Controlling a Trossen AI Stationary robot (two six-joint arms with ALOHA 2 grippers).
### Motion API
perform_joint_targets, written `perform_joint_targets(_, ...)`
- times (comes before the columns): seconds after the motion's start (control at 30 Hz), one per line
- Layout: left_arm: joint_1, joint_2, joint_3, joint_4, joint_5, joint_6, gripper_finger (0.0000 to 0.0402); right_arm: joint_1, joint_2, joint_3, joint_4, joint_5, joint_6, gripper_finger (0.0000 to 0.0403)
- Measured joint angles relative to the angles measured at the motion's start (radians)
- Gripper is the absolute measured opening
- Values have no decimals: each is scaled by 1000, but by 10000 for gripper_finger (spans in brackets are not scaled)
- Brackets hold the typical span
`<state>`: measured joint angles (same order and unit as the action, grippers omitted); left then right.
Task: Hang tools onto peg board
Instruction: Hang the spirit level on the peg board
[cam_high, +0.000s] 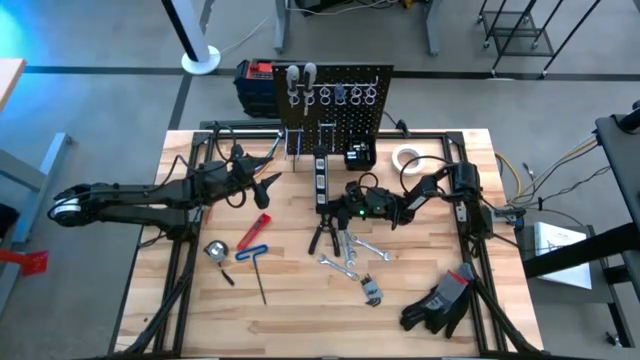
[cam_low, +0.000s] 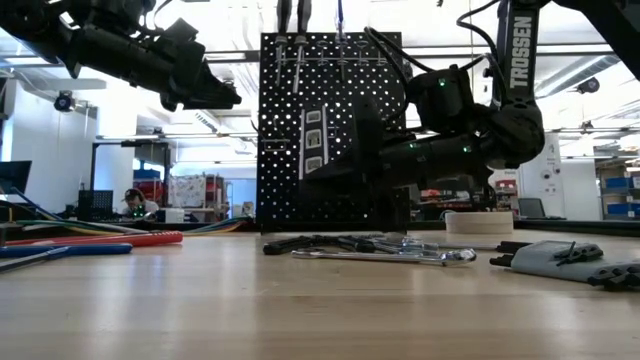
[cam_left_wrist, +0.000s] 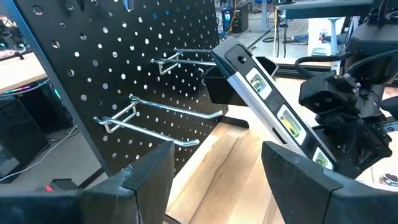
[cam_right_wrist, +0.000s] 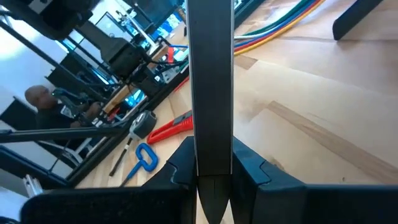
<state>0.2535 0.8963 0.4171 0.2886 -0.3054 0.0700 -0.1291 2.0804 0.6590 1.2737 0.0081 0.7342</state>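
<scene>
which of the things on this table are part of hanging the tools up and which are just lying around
Job: peg board; level in right gripper; pliers; wrenches; red-handled tool; blue-handled tool.
Lying about: black gloves; white tape roll; red-and-black box.

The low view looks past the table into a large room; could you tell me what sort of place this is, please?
Probably a robotics lab or workshop: a wooden table with two robot arms, an upright peg board with hooks, and benches and shelving behind, with a person seated there.
</scene>
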Motion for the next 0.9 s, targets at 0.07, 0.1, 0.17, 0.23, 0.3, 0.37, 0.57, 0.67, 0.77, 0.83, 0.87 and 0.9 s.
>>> perform_joint_targets(0.07,0,0,0,0,0,0,231,-1,0,0,-17,12,31,77)
perform_joint_targets(0.1,0,0,0,1,0,0,231,-3,0,0,-34,20,52,98)
perform_joint_targets(0.17,0,0,0,1,0,-3,231,-4,-1,0,-46,23,92,143)
perform_joint_targets(0.23,0,0,0,1,0,-10,231,-4,-2,0,-51,2,111,181)
perform_joint_targets(0.3,0,0,0,2,0,-20,231,-1,-2,0,-52,-19,120,215)
perform_joint_targets(0.37,0,0,0,2,0,-26,231,8,-8,0,-56,-29,127,242)
perform_joint_targets(0.57,-2,-1,9,4,0,-39,231,43,-51,-12,-67,-67,147,291)
perform_joint_targets(0.67,-2,-1,11,0,0,-53,231,60,-72,-34,-92,-31,142,298)
perform_joint_targets(0.77,-4,-2,12,-2,1,-62,231,88,-89,-63,-141,71,136,296)
perform_joint_targets(0.83,-4,-1,12,-5,1,-70,231,108,-109,-82,-183,136,138,291)
perform_joint_targets(0.87,-4,-1,12,-5,1,-74,231,117,-116,-85,-205,162,136,289)
perform_joint_targets(0.9,-4,-1,12,-9,1,-78,231,125,-117,-91,-213,183,134,286)
